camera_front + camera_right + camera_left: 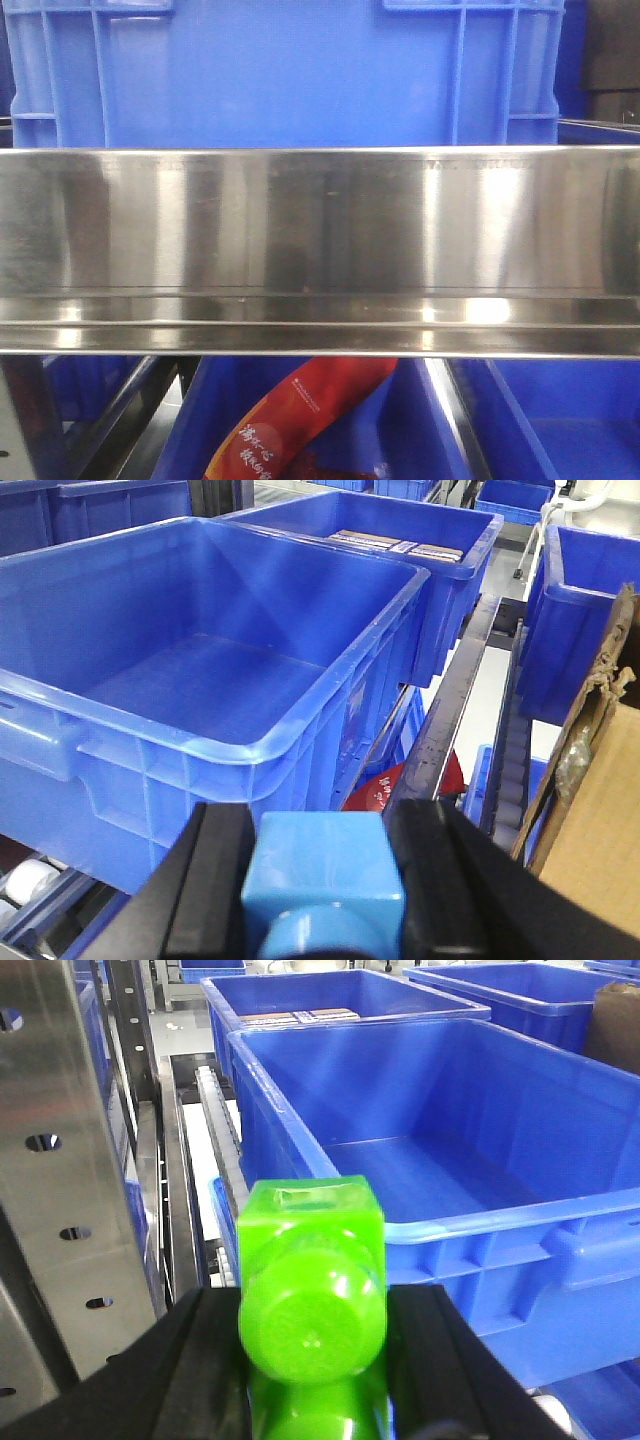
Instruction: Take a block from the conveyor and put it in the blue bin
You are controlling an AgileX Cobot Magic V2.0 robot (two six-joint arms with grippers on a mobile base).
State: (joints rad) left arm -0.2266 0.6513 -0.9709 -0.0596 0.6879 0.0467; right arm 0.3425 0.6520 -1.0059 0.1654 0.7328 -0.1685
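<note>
- Shows a brushed steel rail (pixel 320 230) across the whole front view, with a blue container (pixel 280 70) rising behind it.
- Looks from the right wrist onto the blue bin (pixel 150 590), open-topped and thick-rimmed, its near corner turned toward the camera.
- Takes in a second bin (pixel 400 530) just behind the first, with flat brown packs lying along its far side.
- Catches a perforated steel upright (pixel 50 1160) at the left edge of the left wrist view, beside the racking.
- Includes a torn cardboard sheet (pixel 600 800) leaning at the right edge of the right wrist view.
- Finds the right gripper (pixel 320 880) clamped, its two black fingers pressed on opposite flat sides of the block (pixel 325 855).
- Places the block, light sky-blue and sharp-edged, squarely between those fingers, outside the blue bin and in front of its near corner.
- Finds the left gripper (pixel 315 1360) clamped likewise on a green block (pixel 312 1270), held near the blue bin's near-left corner and outside its rim.
- Glimpses a red printed packet (pixel 300 420) below the rail, between lower blue containers.
</note>
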